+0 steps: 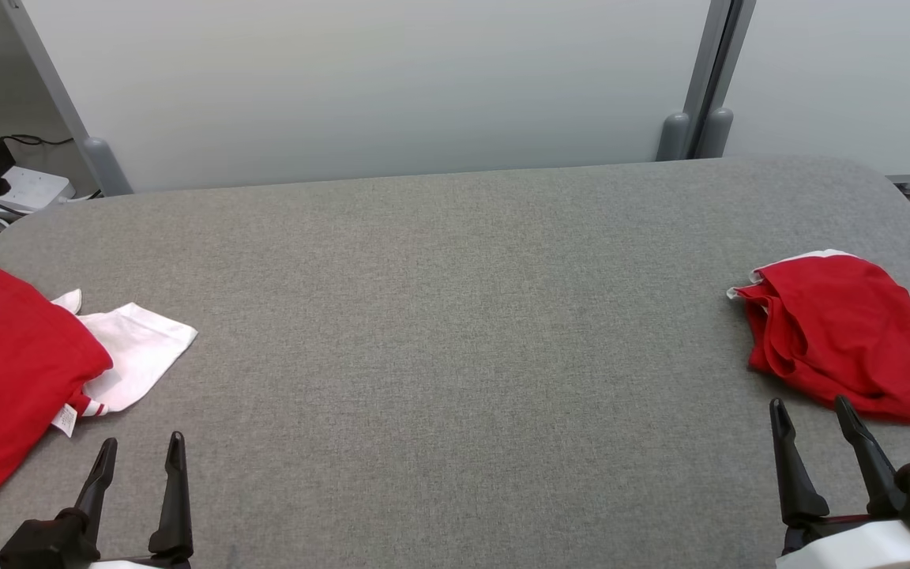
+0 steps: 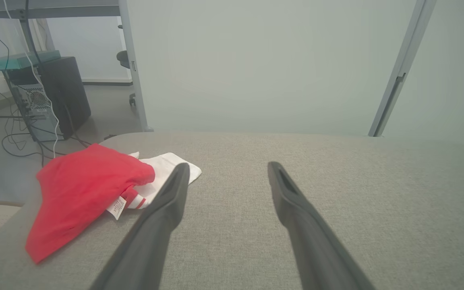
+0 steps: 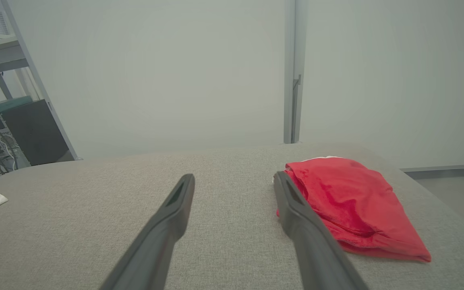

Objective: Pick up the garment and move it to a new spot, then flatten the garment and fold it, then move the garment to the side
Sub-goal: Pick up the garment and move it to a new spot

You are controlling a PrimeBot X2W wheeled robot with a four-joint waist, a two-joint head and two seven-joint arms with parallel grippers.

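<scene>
A grey fabric-covered worktop (image 1: 455, 316) is seen from the head, backed on its far side by pale partition panels (image 1: 376, 79). Two bundles of clothing are laid on it, well apart.

At the left edge a left red garment (image 1: 13, 371) is spread loosely, with a small white label shown at its near-right corner. A white garment (image 1: 135, 348) is partly covered by it and juts out to the right; a red-striped hem is seen beside the label. At the right edge a right red garment (image 1: 842, 332) is gathered into a compact, roughly folded heap, with a sliver of white at its far side.

The left claw (image 1: 144, 439) is held at the near left, just beside the near edge of the white garment, its two fingers spread and nothing pinched between them. The right claw (image 1: 810, 403) is held at the near right, its fingers likewise spread and empty, their tips close to the near edge of the right red garment. No cloth is touched there.
</scene>
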